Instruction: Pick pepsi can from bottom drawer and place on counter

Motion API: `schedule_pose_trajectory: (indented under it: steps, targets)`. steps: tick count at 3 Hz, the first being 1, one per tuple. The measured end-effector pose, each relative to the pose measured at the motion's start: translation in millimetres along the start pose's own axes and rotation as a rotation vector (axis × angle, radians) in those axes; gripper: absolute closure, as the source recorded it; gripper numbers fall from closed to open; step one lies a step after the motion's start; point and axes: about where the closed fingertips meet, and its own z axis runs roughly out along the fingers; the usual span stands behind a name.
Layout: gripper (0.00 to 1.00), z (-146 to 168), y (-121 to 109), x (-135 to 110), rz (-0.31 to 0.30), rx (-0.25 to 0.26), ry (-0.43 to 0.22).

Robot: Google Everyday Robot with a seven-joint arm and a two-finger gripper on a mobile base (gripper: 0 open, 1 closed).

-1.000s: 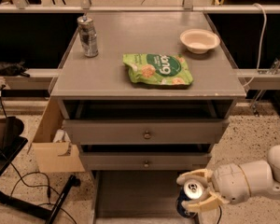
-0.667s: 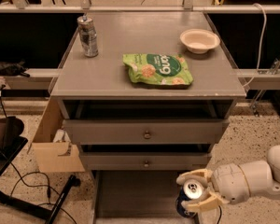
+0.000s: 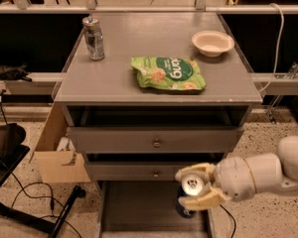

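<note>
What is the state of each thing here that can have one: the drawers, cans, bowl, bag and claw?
bottom drawer, pulled open
two knobbed drawers, pushed in or nearly so
pepsi can, upright over the bottom drawer's floor, held
claw, low at the bottom drawer, shut on the pepsi can
silver can, upright on the counter
bowl, upright, empty
green bag, lying flat, looks unopened

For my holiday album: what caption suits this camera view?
Robot's gripper clasps the pepsi can at the open bottom drawer.
</note>
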Motion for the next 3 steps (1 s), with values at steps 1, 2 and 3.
schedule_pose_trajectory:
  steps: [1, 2, 3]
  targets:
    - [1.00, -13.4, -2.9, -104.4, 0.009, 0.082, 0.033]
    - [1.00, -36.3, -7.0, -200.3, 0.001, 0.179, 0.047]
    - [1.00, -63.9, -36.4, -281.0, 0.000, 0.281, 0.012]
